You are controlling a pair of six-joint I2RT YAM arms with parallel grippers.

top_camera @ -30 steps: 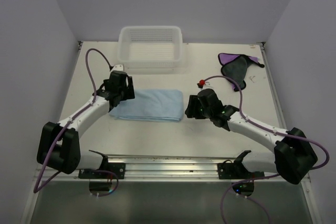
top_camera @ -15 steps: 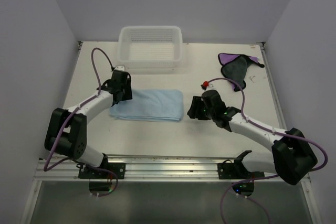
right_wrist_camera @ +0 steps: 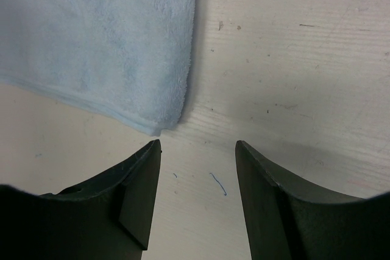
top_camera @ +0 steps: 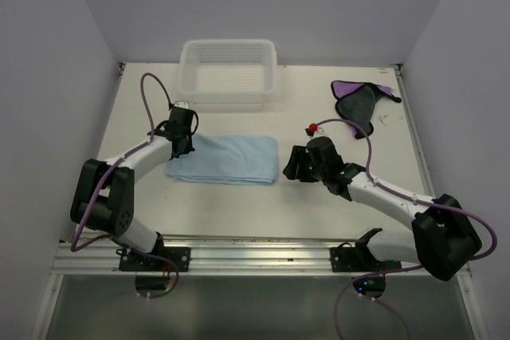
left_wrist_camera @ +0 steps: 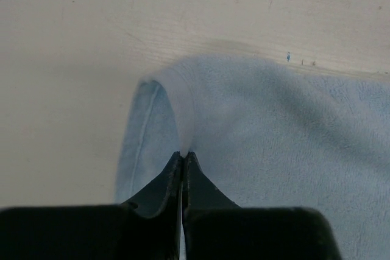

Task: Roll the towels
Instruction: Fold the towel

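The light blue towel [top_camera: 227, 158] lies folded flat in the middle of the table. My left gripper [top_camera: 184, 146] is at its far left corner, jaws pressed together. In the left wrist view the gripper [left_wrist_camera: 184, 153] pinches a raised ridge of the light blue towel [left_wrist_camera: 274, 126]. My right gripper [top_camera: 291, 166] stands open just off the towel's right edge. In the right wrist view the gripper [right_wrist_camera: 198, 144] has only bare table between its fingers, and the towel's near corner [right_wrist_camera: 103, 35] lies ahead on the left. The purple and dark grey towel [top_camera: 358, 99] lies crumpled at the far right.
A white mesh basket [top_camera: 229, 98] stands at the back of the table, behind the blue towel. A small red object [top_camera: 306, 127] sits on the right arm's cable. Walls close in the table on the left, right and back.
My left gripper has shifted onto the towel's far left corner and shut on it, and its elbow has swung inward. The right gripper has moved slightly right and stays open.
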